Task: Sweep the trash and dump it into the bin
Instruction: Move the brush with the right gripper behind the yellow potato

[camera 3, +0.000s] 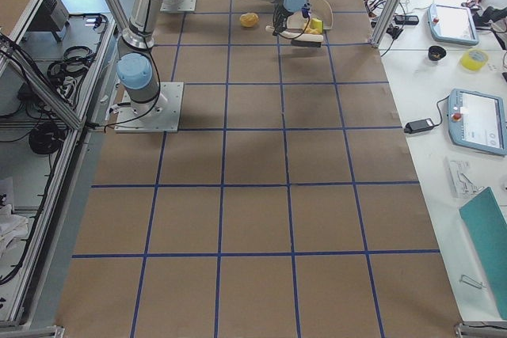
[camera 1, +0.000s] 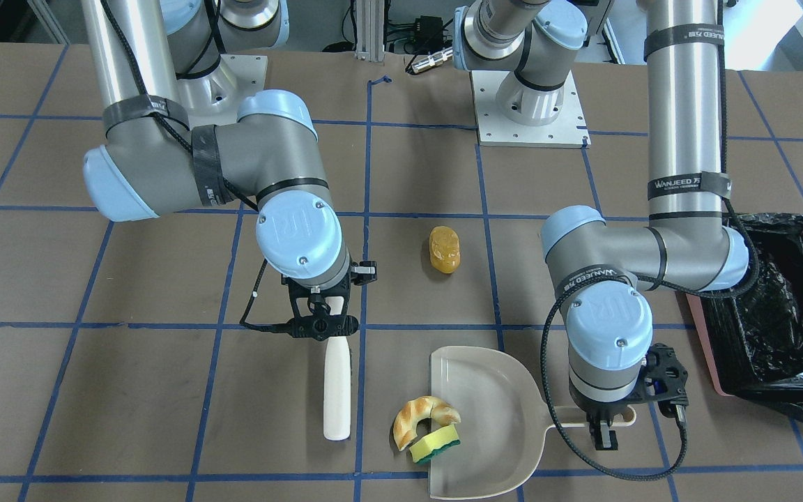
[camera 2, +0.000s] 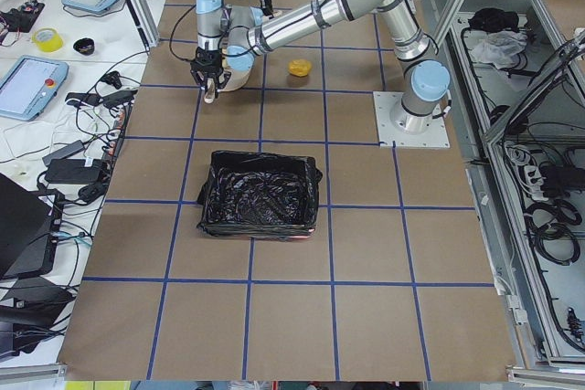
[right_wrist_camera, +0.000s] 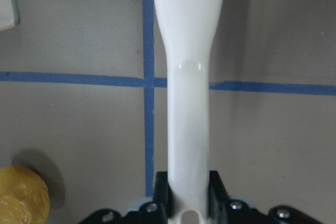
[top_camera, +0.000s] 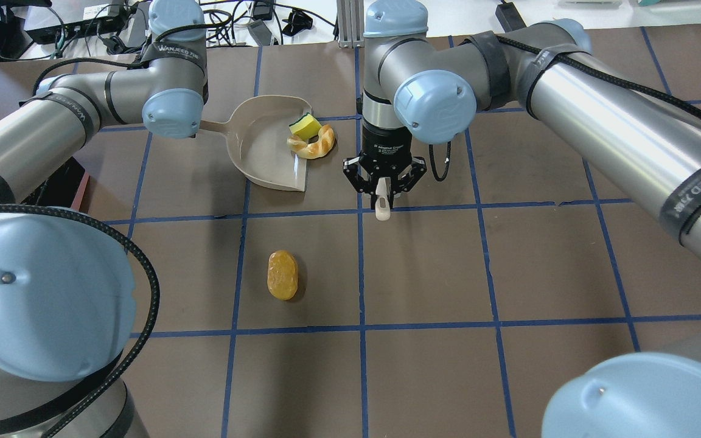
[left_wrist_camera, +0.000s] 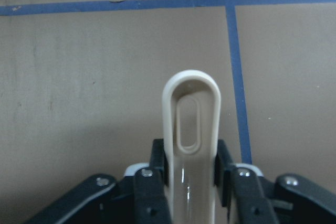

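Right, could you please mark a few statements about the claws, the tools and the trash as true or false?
1. The left claw is shut on the handle of the dustpan. True.
2. The bread lump lies in the dustpan. False: it lies on the table, apart from the pan.
3. The right claw holds the brush by its handle. True.
4. The croissant is in the bin. False: it lies at the dustpan's lip, beside the sponge.
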